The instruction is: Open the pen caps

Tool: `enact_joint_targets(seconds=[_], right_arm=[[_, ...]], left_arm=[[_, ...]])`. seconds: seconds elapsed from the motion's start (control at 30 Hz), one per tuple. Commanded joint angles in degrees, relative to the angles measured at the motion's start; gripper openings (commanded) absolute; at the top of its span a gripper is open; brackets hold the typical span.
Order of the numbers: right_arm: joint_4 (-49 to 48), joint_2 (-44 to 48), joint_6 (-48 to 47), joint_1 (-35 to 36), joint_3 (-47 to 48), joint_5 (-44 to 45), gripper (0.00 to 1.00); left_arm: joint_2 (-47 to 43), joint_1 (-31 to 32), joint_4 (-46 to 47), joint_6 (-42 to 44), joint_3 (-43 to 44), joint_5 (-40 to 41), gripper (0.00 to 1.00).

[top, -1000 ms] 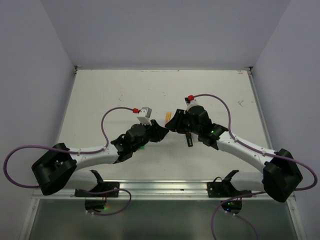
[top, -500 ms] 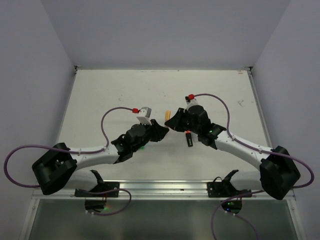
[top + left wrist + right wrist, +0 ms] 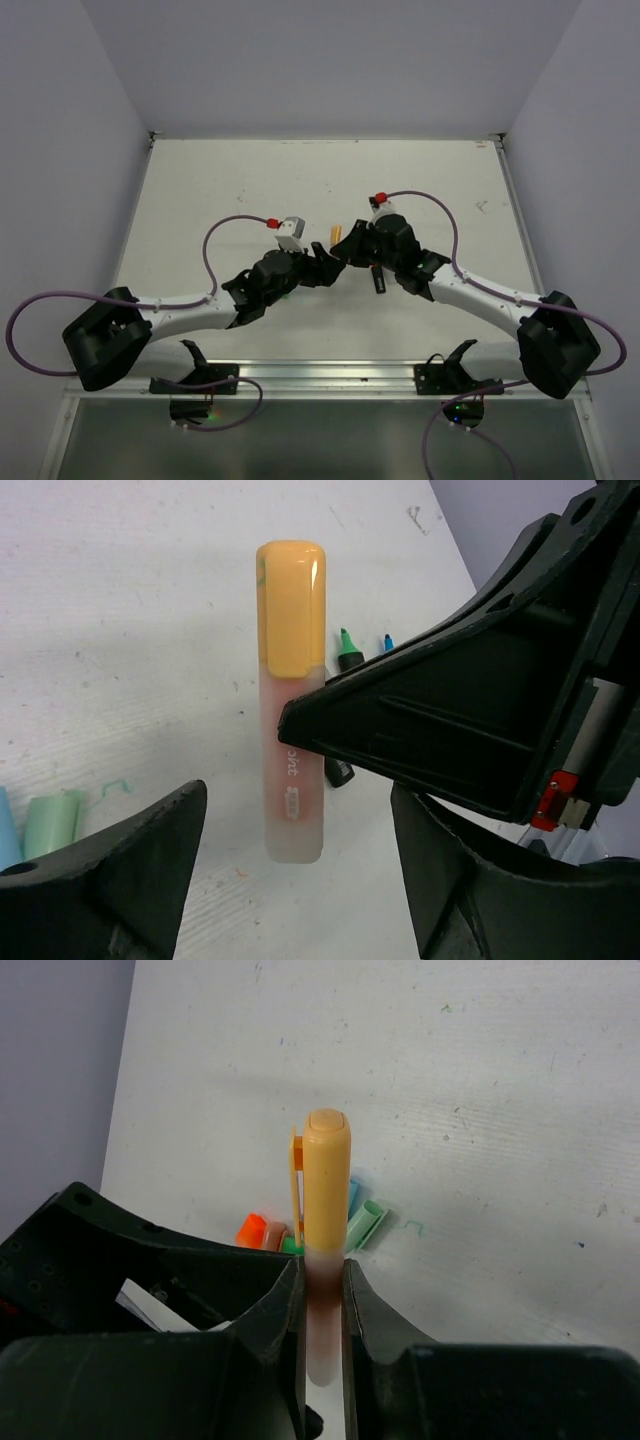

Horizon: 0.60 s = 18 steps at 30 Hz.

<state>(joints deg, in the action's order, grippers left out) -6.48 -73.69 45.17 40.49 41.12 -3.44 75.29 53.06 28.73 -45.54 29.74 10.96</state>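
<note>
White desk [image 3: 230, 180], walled in pale grey on three sides; contents listed largest first.

Arms, two: left arm [image 3: 190, 305] and right arm [image 3: 480, 295], reaching inward so that they meet near the desk's middle. I judge this is so one can steady a marker while the other works its cap.

Right jaws, one pair: clamped together on the pastel marker [image 3: 292, 780], gripping the translucent body just below the cap. That leaves the capped end free and sticking out for the other arm.

Left jaws, one pair: wide apart, flanking the lower end of the body without touching it (probably about to shift toward the cap, since a pull from here would move nothing).

Markers: one held, as above. One black marker [image 3: 378, 280] lies on the desk under the right wrist. Behind the held one, two bare tips show, green tip [image 3: 347, 645] and blue tip [image 3: 387, 642], so at least two are already open.

Pen caps:
- One orange cap [image 3: 325, 1175], still seated on the held marker, above the desk.
- At least four loose on the desk, clustered behind it: orange [image 3: 250, 1230], green [image 3: 290, 1247], light blue [image 3: 353, 1192] and mint [image 3: 368, 1222]. A further one, brown, shows between the orange and green ones.
</note>
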Motion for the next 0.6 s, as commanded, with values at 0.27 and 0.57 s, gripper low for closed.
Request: enact_joint_targets(seconds=[0.27,0.57], right_arm=[[3.1,4.3,-9.5,0.4,0.7,-6.7,0.00],[-0.8,3.8,-14.4,0.3,-0.7,-24.0,0.00]], left_arm=[[-14.9,-5.2,-6.5,3.4,-1.7,-0.8,0.59],[-16.4,-8.9,0.0,5.0,-4.3,-13.1,0.53]])
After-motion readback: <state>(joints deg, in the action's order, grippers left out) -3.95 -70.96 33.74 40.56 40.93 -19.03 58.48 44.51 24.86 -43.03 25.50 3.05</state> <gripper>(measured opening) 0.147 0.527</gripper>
